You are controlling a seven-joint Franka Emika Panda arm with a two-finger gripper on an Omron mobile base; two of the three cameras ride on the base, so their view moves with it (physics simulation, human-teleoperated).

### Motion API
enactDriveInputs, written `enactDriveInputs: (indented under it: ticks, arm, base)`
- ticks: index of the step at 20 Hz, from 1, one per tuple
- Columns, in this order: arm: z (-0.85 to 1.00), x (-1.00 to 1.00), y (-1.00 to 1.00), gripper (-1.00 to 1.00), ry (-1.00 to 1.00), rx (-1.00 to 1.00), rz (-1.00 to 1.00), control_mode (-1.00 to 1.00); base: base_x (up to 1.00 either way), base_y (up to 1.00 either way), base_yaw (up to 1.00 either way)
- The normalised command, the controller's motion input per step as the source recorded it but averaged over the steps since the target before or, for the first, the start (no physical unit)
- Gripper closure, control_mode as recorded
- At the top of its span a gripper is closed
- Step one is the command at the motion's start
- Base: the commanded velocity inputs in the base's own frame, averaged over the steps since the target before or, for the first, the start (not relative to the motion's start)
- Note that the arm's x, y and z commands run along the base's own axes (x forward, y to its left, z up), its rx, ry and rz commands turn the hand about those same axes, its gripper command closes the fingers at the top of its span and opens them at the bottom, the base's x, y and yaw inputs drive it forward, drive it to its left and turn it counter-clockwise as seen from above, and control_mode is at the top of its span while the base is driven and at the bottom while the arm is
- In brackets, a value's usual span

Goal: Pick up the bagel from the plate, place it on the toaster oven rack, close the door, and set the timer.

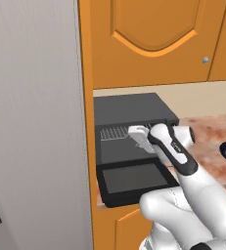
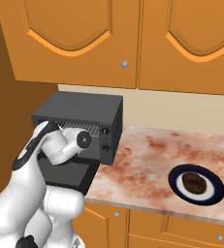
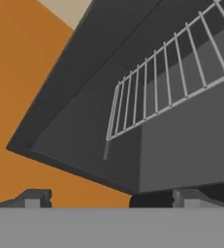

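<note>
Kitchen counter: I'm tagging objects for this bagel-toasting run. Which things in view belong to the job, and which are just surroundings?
Job:
- bagel, on the plate
- plate
- toaster oven rack
- door, open and folded down
- tool, open and empty by the oven mouth

Surroundings:
- orange cabinets
- marbled countertop
- grey panel at the left

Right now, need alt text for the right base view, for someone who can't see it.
A white robot arm reaches into a black toaster oven whose door hangs open, wire rack visible inside. To the right, on a reddish stone counter under orange cabinets, a brown bagel sits on a navy-ringed plate.
</note>
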Motion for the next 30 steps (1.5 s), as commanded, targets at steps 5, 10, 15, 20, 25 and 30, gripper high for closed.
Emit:
enactDriveInputs:
  ticks: [5, 10, 15, 20, 25, 30]
  arm:
    - [-0.35, 0.19, 0.00, -1.00, -0.01, 0.00, 0.00, -1.00]
    - [-0.34, 0.23, 0.00, -1.00, -0.01, 0.00, 0.00, -1.00]
    - [-0.12, 0.20, 0.00, -1.00, -0.10, 0.06, 0.00, -1.00]
    - [-0.02, 0.09, 0.00, -1.00, -0.12, 0.08, 0.00, -1.00]
    - [-0.01, 0.13, 0.00, -1.00, -0.08, 0.08, 0.00, -1.00]
    - [0.00, 0.21, 0.05, -1.00, -0.04, 0.05, 0.00, -1.00]
  base:
    - [0.00, 0.00, 0.00]
    - [0.00, 0.00, 0.00]
    - [0.00, 0.00, 0.00]
    - [0.00, 0.00, 0.00]
    - [0.00, 0.00, 0.00]
    - [0.00, 0.00, 0.00]
